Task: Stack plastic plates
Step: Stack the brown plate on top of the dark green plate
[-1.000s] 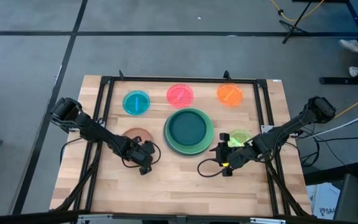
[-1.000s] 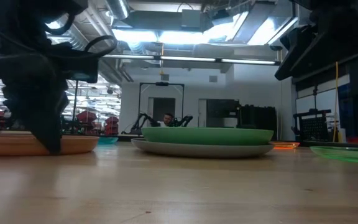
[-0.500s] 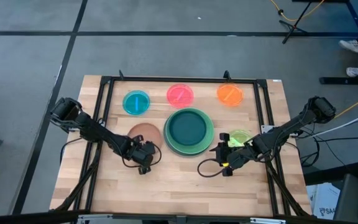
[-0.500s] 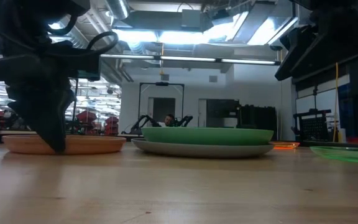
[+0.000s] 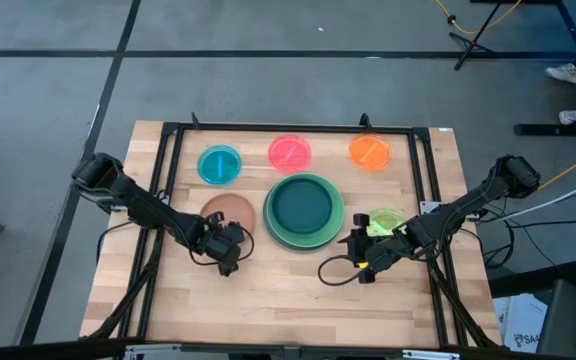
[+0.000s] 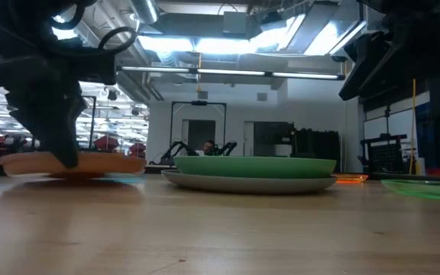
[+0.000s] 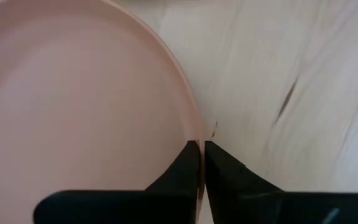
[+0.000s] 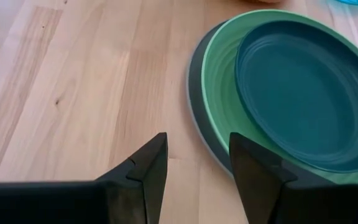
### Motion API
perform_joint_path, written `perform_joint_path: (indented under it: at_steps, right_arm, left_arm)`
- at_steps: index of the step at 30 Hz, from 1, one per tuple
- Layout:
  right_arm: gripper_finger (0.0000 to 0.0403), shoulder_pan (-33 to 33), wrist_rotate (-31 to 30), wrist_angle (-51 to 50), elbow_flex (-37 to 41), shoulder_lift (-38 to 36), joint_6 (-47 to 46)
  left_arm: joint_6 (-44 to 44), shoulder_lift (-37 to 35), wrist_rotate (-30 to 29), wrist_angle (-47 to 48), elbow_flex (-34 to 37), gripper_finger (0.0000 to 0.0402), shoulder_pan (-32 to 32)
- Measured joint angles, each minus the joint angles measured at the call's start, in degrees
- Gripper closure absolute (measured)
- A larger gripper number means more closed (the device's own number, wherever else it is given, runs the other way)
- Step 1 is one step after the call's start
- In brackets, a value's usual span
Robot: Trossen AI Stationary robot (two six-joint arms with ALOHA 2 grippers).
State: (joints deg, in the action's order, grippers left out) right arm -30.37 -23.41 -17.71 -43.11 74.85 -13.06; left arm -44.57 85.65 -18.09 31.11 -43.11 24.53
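— On the left side of the wooden surface (image 5: 298,290), what do you record?
— Left pincer (image 5: 230,238) pinching the near rim of the brown plate (image 5: 227,214). In the left wrist view both fingers (image 7: 188,168) sit tight on that rim (image 7: 194,134). The low view shows the brown plate (image 6: 75,164) raised just clear of the wood.

— And behind it?
— Blue plate (image 5: 218,164) at the far left of the back row, then the pink plate (image 5: 289,152), then the orange plate (image 5: 369,152), each apart from the next.

— Centre?
— One stack: grey plate (image 8: 199,99) at the bottom, mint green plate (image 5: 273,228) on it, dark teal plate (image 5: 303,207) on top. The brown plate lies just beside the stack's left edge; whether they touch, I cannot tell.

— Right side?
— Right pincer (image 5: 356,242) hangs just right of the stack, fingers spread, holding nothing. Lime plate (image 5: 388,217) lies flat beside it, partly under the arm.
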Motion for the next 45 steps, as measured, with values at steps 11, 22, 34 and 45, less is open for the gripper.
perform_joint_path:
  at_steps: [11,22,34,45]
  right_arm:
    - [0.024,0.0,0.0,-0.6,0.0,-0.2,1.5]
    - [0.024,0.0,-0.6,-4.3,-1.4,-0.2,2.1]
    - [0.024,0.0,-4.1,-16.3,-10.1,-0.2,2.4]
    - [0.024,0.0,-2.0,-23.6,-10.4,-5.6,-1.8]
  left_arm:
    - [11.5,-0.5,-10.0,2.9,-9.2,0.0392,-0.3]
    - [33.8,-0.2,-14.6,-13.9,-14.7,0.0392,-3.1]
    - [51.0,6.7,-6.8,-32.6,-14.3,0.0392,-11.0]
    - [49.9,14.5,-2.4,-35.6,-14.3,0.0392,-15.4]
